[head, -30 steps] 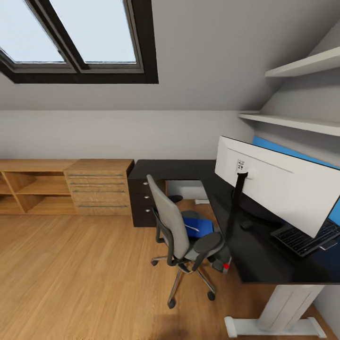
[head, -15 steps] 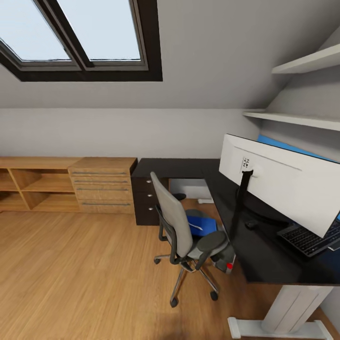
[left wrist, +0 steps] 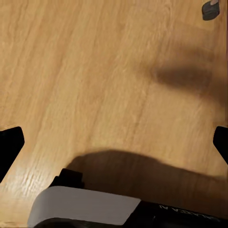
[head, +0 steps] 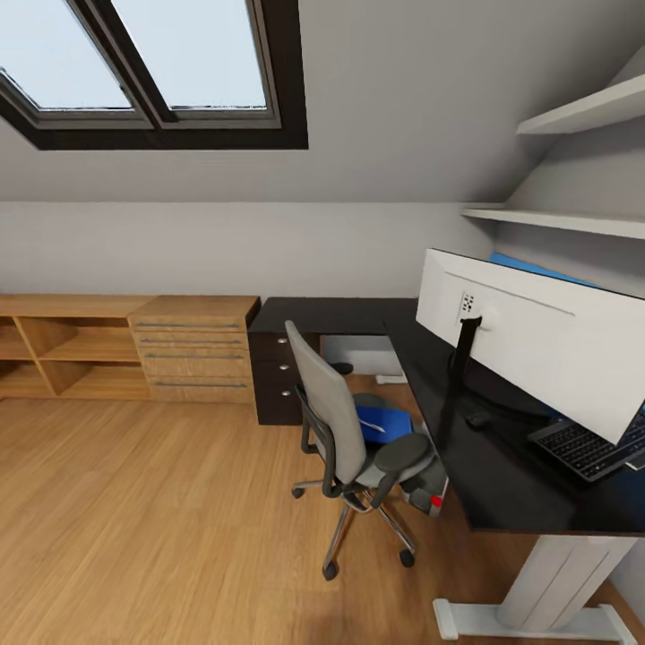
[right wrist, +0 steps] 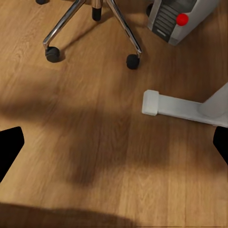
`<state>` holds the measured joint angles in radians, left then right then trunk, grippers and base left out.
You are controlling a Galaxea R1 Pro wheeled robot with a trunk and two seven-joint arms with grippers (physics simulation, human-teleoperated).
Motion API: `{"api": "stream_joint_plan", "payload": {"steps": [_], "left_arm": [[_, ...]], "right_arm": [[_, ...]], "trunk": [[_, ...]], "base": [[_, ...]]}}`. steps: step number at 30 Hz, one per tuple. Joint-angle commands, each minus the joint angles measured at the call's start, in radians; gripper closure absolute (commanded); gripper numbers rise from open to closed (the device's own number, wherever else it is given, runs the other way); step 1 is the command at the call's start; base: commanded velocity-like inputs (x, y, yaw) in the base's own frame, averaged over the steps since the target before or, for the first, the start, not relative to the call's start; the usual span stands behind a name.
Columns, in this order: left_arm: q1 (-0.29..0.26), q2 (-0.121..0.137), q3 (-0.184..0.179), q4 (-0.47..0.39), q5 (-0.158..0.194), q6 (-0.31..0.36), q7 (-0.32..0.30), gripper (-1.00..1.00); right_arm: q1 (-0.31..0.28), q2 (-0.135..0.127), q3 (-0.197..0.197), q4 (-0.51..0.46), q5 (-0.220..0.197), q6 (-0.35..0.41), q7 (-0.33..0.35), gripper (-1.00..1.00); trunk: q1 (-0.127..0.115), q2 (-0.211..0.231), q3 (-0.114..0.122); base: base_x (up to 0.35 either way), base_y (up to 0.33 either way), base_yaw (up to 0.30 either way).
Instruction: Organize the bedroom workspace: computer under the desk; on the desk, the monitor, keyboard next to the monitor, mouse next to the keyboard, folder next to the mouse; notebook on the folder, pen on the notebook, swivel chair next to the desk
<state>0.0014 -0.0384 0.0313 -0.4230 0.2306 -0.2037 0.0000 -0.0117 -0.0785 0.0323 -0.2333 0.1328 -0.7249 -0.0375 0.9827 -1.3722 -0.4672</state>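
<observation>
Folder (head: 381,423) on swivel chair (head: 345,430)

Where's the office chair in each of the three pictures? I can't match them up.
Head view: swivel chair at centre, beside the desk.
Right wrist view: its chrome legs and castors along one edge.
Left wrist view: wood floor; a small dark thing in a corner, maybe a castor, cannot tell.
Shared landmark: grey computer with the red button.

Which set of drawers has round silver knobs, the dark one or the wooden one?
The dark drawer unit under the desk. The wooden dresser beside it has long bar handles instead.
</observation>
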Motion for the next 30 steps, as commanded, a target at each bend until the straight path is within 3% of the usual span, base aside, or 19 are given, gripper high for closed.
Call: {"api": "stream_joint_plan", "payload": {"steps": [1,19,25,26,30], "left_arm": [[0.000,-0.003,0.003,-0.001,0.002,0.003,0.001,-1.00],[0.000,-0.005,0.007,0.000,0.005,-0.033,0.005,-1.00],[0.000,-0.026,0.004,-0.012,-0.003,-0.030,0.016,-1.00],[0.000,-0.060,-0.005,-0.123,-0.008,-0.008,0.139,-1.00],[0.000,-0.078,-0.029,-0.295,-0.011,0.155,0.207,-1.00]], "right_arm": [[-0.001,0.000,0.003,0.002,0.004,-0.001,-0.004,-1.00],[-0.001,-0.001,0.006,-0.001,0.007,0.000,-0.002,-1.00],[-0.001,0.004,0.006,-0.006,0.005,-0.001,-0.003,-1.00],[-0.001,0.025,0.006,-0.076,0.001,0.005,-0.006,-1.00],[-0.029,0.050,0.006,-0.143,-0.003,0.043,-0.020,-1.00]], "trunk": [[0.004,-0.008,-0.004],[0.073,-0.134,-0.061],[0.096,-0.176,-0.079],[0.100,-0.183,-0.082],[0.115,-0.211,-0.095]], "base": [[0.000,0.000,0.000],[0.000,0.000,0.000],[0.000,0.000,0.000],[0.000,0.000,0.000],[0.000,0.000,0.000]]}}
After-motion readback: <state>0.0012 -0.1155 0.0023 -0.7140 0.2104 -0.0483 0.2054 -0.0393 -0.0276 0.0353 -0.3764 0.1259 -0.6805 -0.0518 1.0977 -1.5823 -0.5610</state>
